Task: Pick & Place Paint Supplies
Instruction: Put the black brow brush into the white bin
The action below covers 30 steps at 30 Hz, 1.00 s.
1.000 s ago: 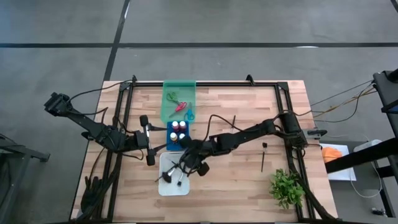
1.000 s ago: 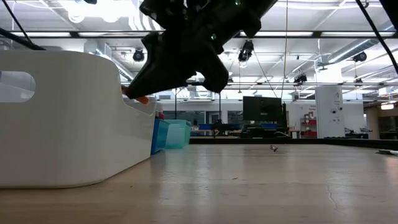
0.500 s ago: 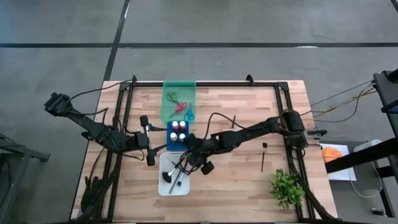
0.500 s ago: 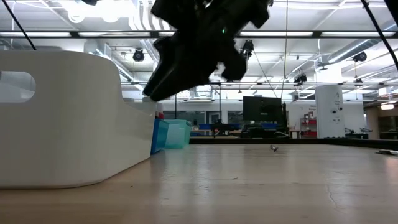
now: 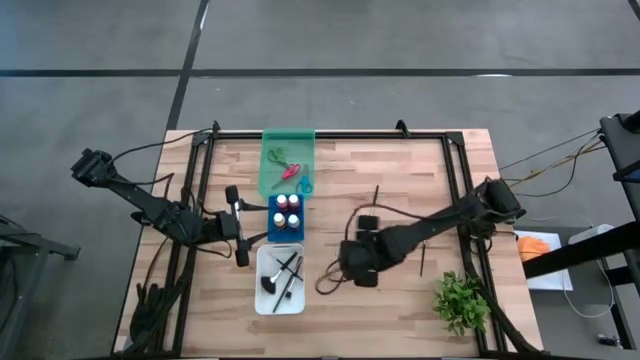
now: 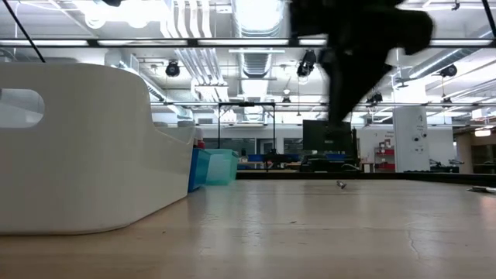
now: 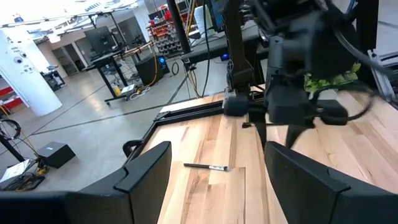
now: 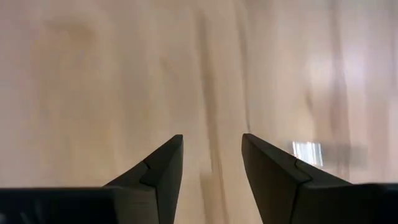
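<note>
Two thin dark brushes (image 5: 283, 277) lay crossed in the white tray (image 5: 263, 300), sorted apart from the capped paint bottles (image 5: 287, 211) in the blue tray (image 5: 272, 236). The right gripper (image 5: 352, 265), fingers apart and empty, hung over bare table (image 5: 400, 170); the left gripper (image 5: 238, 222) waited, parted, beside the trays.

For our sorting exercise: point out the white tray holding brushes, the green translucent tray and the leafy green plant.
white tray (image 5: 264, 297): high view, bare floor.
green translucent tray (image 5: 272, 140): high view, bare far end.
leafy green plant (image 5: 460, 301): high view, leaves' middle.
</note>
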Motion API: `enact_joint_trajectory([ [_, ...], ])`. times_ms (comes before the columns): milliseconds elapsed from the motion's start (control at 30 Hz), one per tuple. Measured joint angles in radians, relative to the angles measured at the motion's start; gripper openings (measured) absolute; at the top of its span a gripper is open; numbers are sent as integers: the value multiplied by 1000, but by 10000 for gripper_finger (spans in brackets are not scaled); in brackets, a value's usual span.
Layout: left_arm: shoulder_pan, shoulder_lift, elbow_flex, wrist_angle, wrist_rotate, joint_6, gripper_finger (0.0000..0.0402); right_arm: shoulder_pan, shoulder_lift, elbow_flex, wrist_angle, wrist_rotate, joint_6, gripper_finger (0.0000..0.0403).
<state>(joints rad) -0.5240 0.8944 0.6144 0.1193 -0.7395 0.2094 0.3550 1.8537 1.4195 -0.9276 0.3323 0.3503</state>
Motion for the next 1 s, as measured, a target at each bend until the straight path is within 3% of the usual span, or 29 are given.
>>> enact_joint_trajectory([
  [167,0,0,0,14,0,-1,266,65,-2,-39,-277,58,481,164],
  [300,0,0,0,17,0,-9,267,89,-1,-83,-500,42,846,164],
  [400,0,0,0,19,0,-25,267,95,-11,-132,-592,-1,1012,164],
  [533,1,0,0,19,0,-28,267,97,-79,-230,-541,-45,1099,164],
  [700,1,0,0,19,0,-28,267,97,-243,-401,-329,-49,1180,164],
  [1000,1,0,0,19,0,-27,267,138,-496,-677,-251,-49,1471,164],
])
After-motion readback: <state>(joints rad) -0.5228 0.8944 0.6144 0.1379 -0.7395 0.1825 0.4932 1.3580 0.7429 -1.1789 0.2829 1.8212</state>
